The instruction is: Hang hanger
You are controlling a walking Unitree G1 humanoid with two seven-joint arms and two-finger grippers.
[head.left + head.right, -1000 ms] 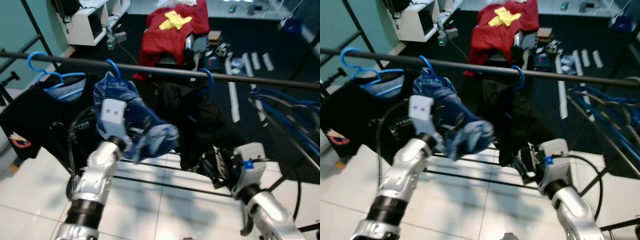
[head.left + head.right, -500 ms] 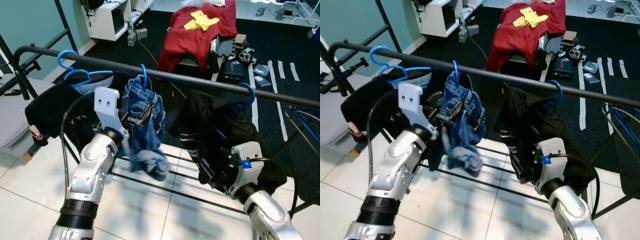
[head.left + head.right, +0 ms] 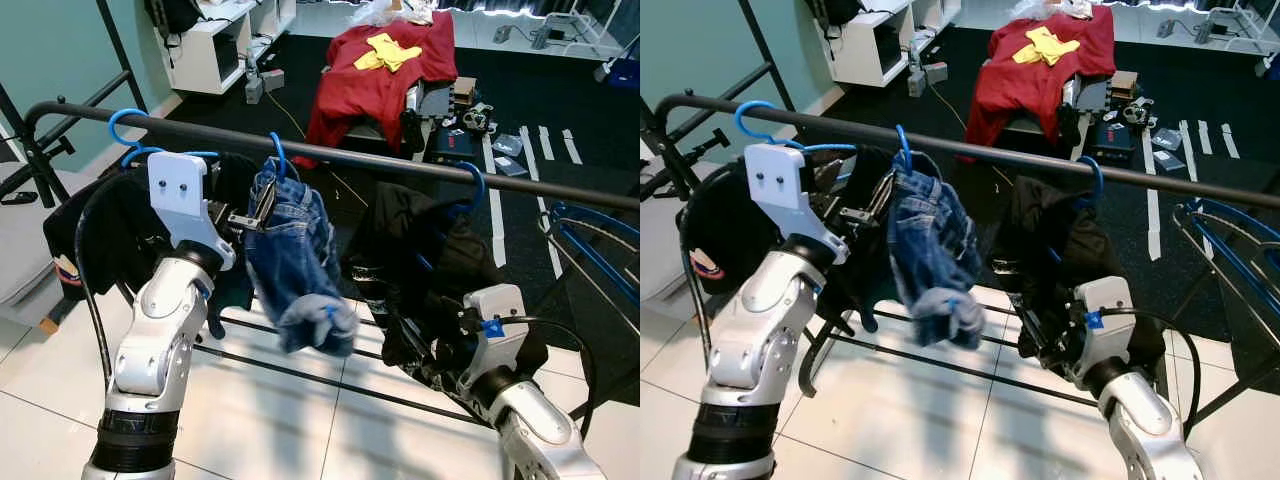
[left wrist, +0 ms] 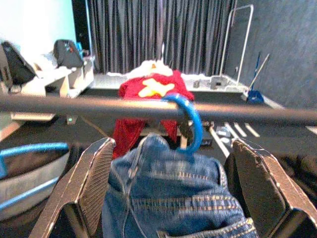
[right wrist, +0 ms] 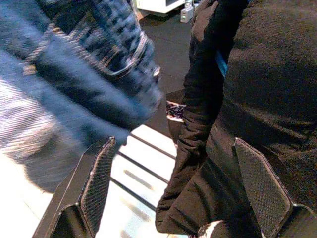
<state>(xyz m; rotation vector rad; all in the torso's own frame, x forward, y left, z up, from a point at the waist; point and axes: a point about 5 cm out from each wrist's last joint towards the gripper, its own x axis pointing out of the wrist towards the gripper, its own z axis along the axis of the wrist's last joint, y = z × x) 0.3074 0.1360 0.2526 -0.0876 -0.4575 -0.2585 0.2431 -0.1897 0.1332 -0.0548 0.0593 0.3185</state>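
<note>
A blue hanger (image 3: pixel 277 152) carrying folded blue jeans (image 3: pixel 295 260) hangs by its hook (image 4: pixel 190 119) on the black rail (image 3: pixel 400 160). My left gripper (image 3: pixel 252 212) is raised at the jeans' waistband, just below the rail. It is open, and in the left wrist view its fingers (image 4: pixel 94 188) stand wide on either side of the denim. My right gripper (image 3: pixel 420 345) is low and open beside the black garment (image 3: pixel 420 240), which hangs from another blue hanger (image 3: pixel 478 185).
A third blue hanger (image 3: pixel 125 120) with a black T-shirt (image 3: pixel 110 230) hangs at the rail's left end. The rack's lower bars (image 3: pixel 300 365) cross the white tiles. Beyond are a red garment (image 3: pixel 380 70), a white shelf (image 3: pixel 215 35) and a white frame (image 3: pixel 590 240).
The camera has shifted. The jeans' lower part, bunched up near my left gripper a second ago, now hangs down. My left gripper sits higher at the waistband. The right arm has barely moved.
</note>
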